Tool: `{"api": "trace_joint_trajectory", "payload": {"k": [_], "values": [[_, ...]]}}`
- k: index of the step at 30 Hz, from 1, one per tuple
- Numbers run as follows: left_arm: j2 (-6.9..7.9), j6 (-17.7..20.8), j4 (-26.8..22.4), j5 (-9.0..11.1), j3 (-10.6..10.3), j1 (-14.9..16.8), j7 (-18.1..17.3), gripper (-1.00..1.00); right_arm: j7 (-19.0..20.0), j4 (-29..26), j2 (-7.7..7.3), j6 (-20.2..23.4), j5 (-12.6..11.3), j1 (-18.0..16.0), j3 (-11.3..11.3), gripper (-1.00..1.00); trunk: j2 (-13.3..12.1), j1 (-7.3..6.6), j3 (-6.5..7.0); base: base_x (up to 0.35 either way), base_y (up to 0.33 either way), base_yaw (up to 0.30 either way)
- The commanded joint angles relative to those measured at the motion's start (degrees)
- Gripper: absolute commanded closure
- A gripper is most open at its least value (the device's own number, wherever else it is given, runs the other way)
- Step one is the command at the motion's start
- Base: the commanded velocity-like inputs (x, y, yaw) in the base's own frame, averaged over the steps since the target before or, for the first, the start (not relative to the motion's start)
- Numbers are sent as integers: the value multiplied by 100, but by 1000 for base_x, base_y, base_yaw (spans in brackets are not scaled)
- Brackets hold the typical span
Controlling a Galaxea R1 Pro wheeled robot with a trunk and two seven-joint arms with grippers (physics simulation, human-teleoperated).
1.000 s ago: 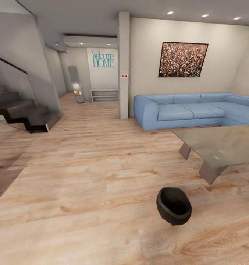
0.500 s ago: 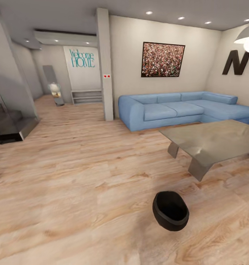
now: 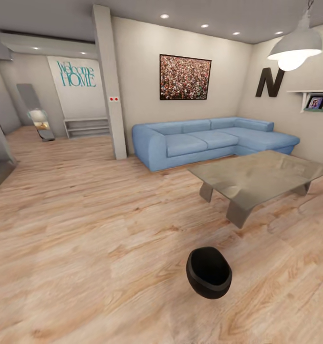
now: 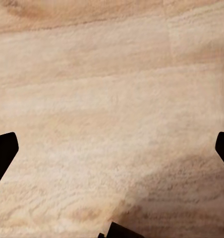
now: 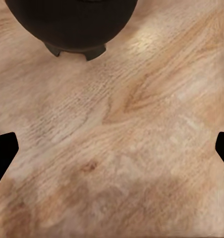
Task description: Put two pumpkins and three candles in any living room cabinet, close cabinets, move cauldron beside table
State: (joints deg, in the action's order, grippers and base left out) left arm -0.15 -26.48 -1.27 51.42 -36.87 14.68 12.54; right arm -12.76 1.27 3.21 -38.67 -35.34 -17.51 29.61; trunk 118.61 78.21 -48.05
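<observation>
The whole view has swung to the right since a second ago: the stairs have slid out at the left, and a hanging lamp (image 3: 295, 48) and wall shelf (image 3: 315, 101) have come in beyond the sofa (image 3: 204, 141). That is the robot turning, not the things moving. The cauldron (image 3: 208, 272) stands on the wood floor (image 3: 85, 229), near the table (image 3: 256, 177) but apart from its near corner. Both the left tool (image 4: 112, 148) and right tool (image 5: 112, 148) hang spread wide and empty over floor. No pumpkins or candles show, so the search probably goes on.
</observation>
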Motion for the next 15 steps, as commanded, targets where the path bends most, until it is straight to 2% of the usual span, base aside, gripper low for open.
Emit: {"api": "trace_joint_trajectory", "payload": {"k": [1, 15], "values": [[0, -7, -5, 8, -49, 0, 47, -100, -42, 13, 5, -9, 0, -7, 47, -100, 2, -1, -5, 5, 4, -300], [-2, -7, -5, 8, -49, 0, 47, -100, -42, 13, 5, -9, 0, -7, 46, -100, 2, -1, -5, 1, 0, -300]]}}
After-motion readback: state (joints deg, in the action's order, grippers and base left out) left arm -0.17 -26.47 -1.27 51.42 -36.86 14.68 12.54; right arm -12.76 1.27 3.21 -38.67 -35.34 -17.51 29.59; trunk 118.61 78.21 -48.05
